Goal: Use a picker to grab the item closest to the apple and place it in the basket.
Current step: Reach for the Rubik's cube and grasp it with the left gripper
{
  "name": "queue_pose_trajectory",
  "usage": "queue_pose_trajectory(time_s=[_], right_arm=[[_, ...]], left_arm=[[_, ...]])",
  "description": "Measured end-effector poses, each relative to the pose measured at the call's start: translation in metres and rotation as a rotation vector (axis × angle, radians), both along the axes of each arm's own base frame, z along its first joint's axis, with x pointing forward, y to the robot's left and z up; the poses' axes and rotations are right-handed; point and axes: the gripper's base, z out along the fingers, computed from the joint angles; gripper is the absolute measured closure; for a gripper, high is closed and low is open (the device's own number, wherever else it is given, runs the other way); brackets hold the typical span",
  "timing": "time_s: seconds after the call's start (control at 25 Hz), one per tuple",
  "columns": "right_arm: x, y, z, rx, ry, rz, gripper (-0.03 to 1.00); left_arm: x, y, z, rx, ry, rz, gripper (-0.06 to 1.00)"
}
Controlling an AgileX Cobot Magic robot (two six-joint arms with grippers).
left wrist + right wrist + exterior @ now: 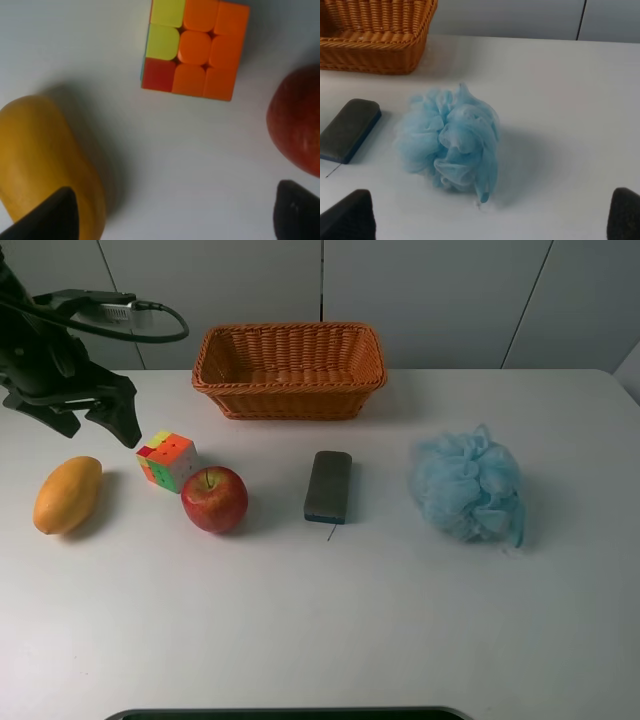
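Observation:
A red apple point(214, 499) lies on the white table point(350, 620). A multicoloured puzzle cube point(167, 460) sits right next to it, to its upper left, almost touching. The wicker basket point(289, 369) stands empty at the back. My left gripper point(95, 425) is open and hovers above the table just left of the cube, behind the mango point(67, 494). The left wrist view shows the cube point(195, 47), the apple's edge point(297, 125) and the mango point(45, 165) beyond the open fingertips point(50, 215). My right gripper point(485, 220) is open and empty, out of the exterior view.
A dark grey block with a blue base point(328, 486) lies right of the apple. A light blue bath pouf point(468, 485) lies further right, also in the right wrist view point(452, 142), with the block point(347, 130) and basket point(375, 35) beyond.

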Motion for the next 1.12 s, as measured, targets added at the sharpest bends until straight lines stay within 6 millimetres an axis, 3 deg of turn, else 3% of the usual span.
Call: queue_pose_trajectory(time_s=[0.68, 1.12], right_arm=[[0.0, 0.0, 0.0, 0.0, 0.0, 0.0, 0.27], [0.0, 0.0, 0.0, 0.0, 0.0, 0.0, 0.27]], left_arm=[[0.045, -0.035, -0.061, 0.056, 0.005, -0.143, 0.2], [0.053, -0.043, -0.098, 0.079, 0.028, -0.173, 0.2]])
